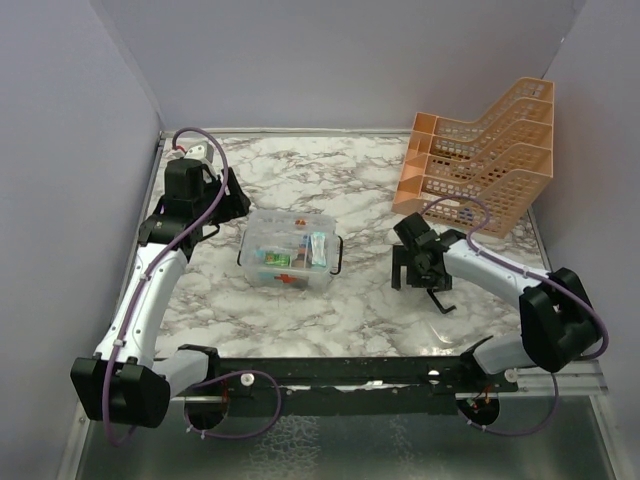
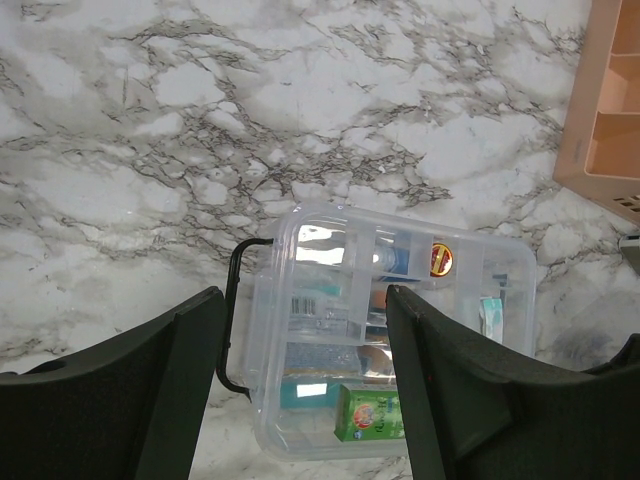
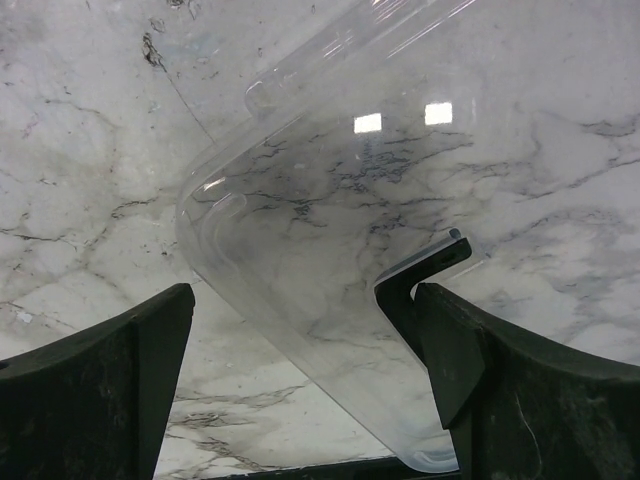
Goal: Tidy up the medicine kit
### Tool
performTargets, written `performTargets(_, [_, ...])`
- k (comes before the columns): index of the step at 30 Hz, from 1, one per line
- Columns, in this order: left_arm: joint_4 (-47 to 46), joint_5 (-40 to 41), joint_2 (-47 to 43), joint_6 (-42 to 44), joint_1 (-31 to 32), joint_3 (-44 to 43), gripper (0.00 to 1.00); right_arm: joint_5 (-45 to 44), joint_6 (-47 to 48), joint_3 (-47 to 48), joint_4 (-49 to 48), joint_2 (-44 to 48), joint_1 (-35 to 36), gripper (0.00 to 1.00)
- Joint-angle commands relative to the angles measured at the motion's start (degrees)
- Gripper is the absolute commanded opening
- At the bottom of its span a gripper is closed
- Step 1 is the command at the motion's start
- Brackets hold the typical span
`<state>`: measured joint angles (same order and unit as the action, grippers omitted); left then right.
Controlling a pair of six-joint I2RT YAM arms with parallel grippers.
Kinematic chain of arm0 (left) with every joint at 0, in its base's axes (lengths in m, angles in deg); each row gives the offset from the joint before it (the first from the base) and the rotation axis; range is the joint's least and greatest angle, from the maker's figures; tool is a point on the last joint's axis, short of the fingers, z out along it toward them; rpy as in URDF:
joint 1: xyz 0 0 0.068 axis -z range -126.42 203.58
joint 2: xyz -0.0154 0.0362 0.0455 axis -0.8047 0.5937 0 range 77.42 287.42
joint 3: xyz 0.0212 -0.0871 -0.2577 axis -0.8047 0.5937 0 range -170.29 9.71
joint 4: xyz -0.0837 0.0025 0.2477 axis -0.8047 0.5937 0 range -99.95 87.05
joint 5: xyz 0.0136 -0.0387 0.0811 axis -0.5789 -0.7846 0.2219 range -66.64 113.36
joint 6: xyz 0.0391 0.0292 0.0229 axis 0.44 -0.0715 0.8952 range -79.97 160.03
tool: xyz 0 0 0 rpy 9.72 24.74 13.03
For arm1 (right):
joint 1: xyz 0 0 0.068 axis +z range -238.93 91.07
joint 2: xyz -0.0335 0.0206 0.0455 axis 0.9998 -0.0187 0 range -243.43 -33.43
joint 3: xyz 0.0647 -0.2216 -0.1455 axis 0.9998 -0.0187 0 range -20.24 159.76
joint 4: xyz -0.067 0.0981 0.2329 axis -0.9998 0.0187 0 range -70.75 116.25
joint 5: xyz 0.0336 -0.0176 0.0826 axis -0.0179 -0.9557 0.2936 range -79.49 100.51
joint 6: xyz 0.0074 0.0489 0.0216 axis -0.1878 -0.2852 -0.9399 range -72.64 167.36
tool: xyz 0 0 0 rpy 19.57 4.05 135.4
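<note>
2 arms work over the white marble-patterned table (image 1: 350, 180), where the orange mesh tiered rack (image 1: 480, 150) stands at the far right corner. The medicine kit, a small clear plastic rectangular box (image 1: 288, 250) with a black U-shaped handle (image 2: 232, 320), sits left of centre, bottles and sachets inside. A clear flat plastic lid (image 3: 330, 200) lies under the right gripper (image 3: 302, 295), whose jaws stand wide apart, apparently not pinching it. The left gripper (image 2: 305, 295) hovers above the box, jaws apart, holding nothing. The step looks like parking the lid: keep the right arm low and briefly close its jaws at the lid's black clip (image 3: 425, 265)
</note>
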<state>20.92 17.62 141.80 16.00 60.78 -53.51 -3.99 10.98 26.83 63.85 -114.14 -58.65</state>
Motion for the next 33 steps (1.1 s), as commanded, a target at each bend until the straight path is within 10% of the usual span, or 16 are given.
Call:
performTargets(1, [-1.5, -0.8, 0.0, 0.7, -0.2, -1.7, 0.68, 2.5, -0.3, -0.5, -0.4, -0.1, 0.0, 0.92])
performTargets(15, [-1.6, -0.1, 0.3, 0.5, -0.2, -1.8, 0.68, 4.1, -3.2, 1.8, -5.4, -1.2, 0.1, 0.72])
performTargets(33, [-3.1, -10.0, -0.2, 0.8, -0.1, -3.9, 0.68, -1.3, -6.7, 16.5, 1.5, -8.0, 0.1, 0.77])
